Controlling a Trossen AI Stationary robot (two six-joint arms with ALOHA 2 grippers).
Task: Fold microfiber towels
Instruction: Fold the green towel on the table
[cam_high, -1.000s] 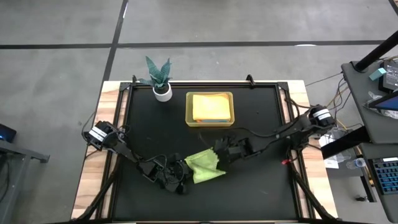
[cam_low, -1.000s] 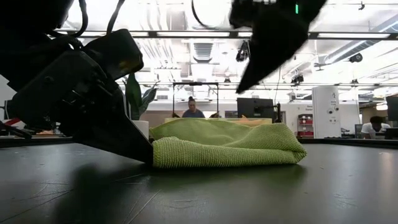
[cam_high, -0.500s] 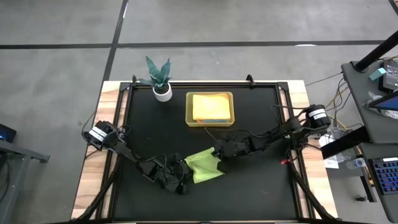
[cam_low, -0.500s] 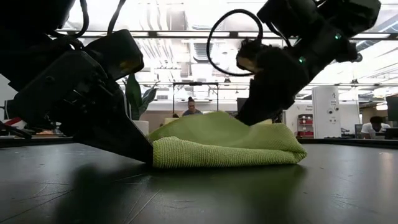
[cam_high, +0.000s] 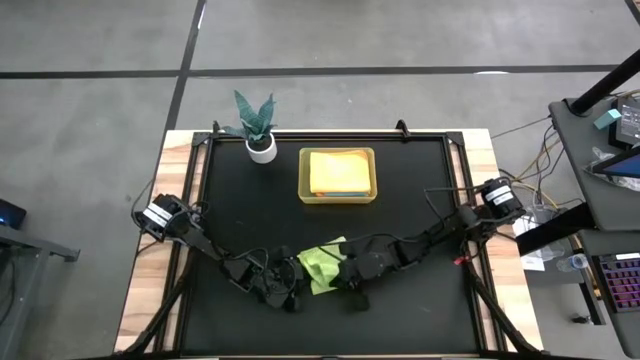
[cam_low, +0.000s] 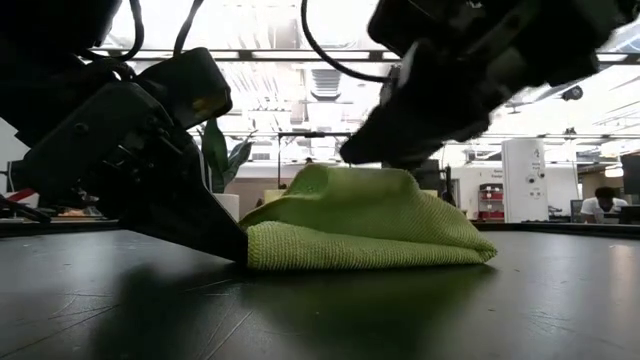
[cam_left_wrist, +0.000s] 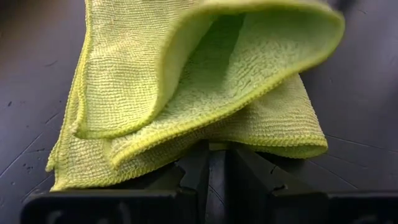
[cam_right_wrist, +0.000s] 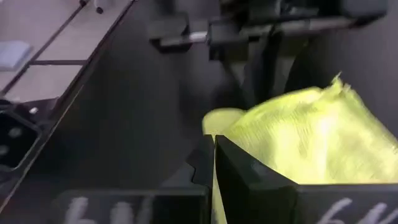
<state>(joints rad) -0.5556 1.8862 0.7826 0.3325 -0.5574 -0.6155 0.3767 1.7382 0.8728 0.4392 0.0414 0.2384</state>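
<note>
With the left gripper (cam_low: 225, 240) and right gripper (cam_high: 347, 270) each clamped on the lime green towel (cam_high: 318, 266), the fold wants edges aligned.

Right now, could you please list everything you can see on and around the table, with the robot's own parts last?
Lime green microfiber towel: one, lime green, bunched at the near middle of the table, between the two end effectors.
Translucent yellow-green rectangular bin: one, at the far middle of the table.
Folded cloths in the bin: yellow on top; count cannot be told.
Potted plant in a white pot: one, green leaves, far left corner.
Black table top: one, with a wooden border.
Person in the room behind: one visible, seated, far off.
Left end effector: shut on the towel's near edge.
Right end effector: shut on the towel, lifting a fold.
</note>
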